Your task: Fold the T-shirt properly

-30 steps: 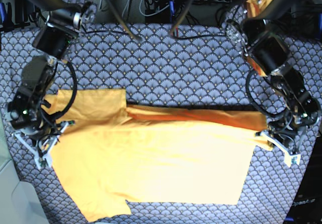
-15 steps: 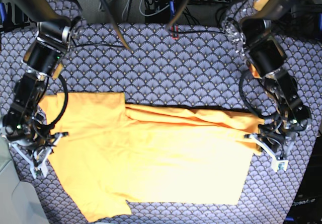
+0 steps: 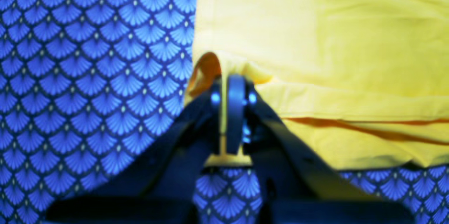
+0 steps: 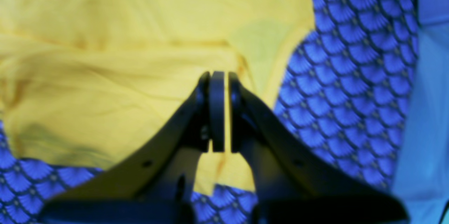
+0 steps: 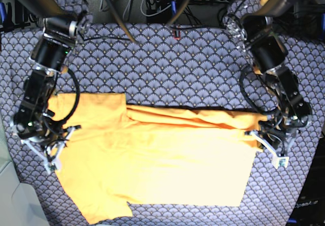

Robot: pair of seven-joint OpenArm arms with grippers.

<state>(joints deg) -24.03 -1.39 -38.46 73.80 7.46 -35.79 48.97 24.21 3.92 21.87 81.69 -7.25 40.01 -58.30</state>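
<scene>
On the left wrist view, the left gripper [image 3: 233, 87] pinches the one T-shirt's [image 3: 333, 41] edge, jaws closed on fabric. Over on the right wrist view, the right gripper [image 4: 217, 83] clamps its hem likewise. From the base view, both arms reach down at the shirt's ends on the scalloped cloth [image 5: 167, 68]; no writing legible.

txt: faint "OpenArm"-like mark | loc: bottom-right corner, base view | else: none
</scene>
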